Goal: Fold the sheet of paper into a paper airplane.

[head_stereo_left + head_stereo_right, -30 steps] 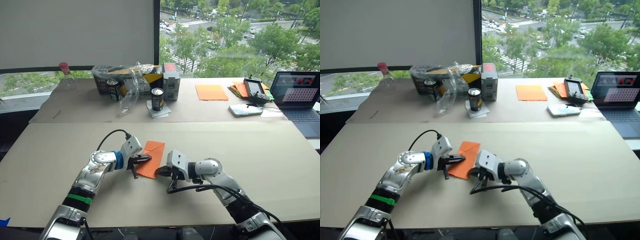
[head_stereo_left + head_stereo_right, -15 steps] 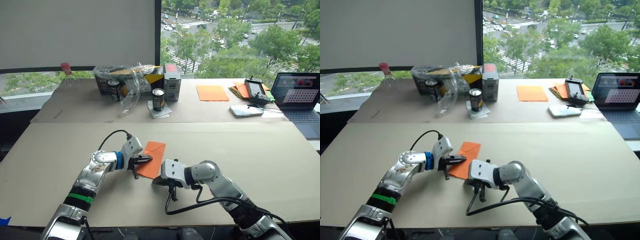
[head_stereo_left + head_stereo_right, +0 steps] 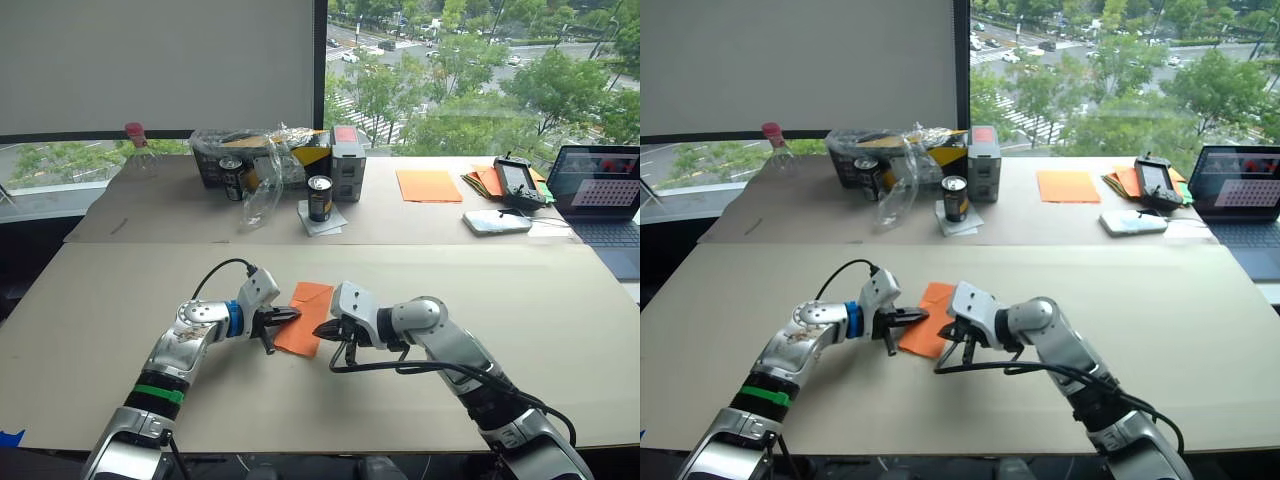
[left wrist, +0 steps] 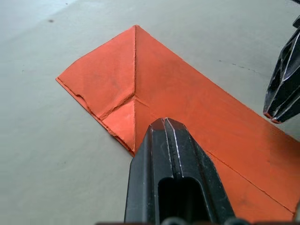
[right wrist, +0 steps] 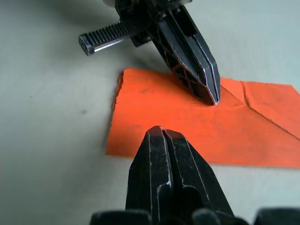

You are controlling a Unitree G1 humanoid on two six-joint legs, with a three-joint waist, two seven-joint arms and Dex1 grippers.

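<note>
Orange sheet of paper (image 4: 187, 117) lies flat under my left gripper (image 4: 164, 123), fingers closed together, pinning it down. My right gripper (image 5: 161, 133), pressed shut and empty, sits at its facing edge, likely to press a crease.

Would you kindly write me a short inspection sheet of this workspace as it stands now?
Surface: beige table, bare around the work.
Job's things: creased orange sheet of paper, flat, folded into a narrow strip.
Clutter: cans, plastic wrap, boxes, spare orange sheets, laptop at the far side.
Claws: left claw shut, tip pressing the paper; right claw shut at its edge.
Cables: black leads on both wrists.
Surroundings: window, trees, street.
</note>
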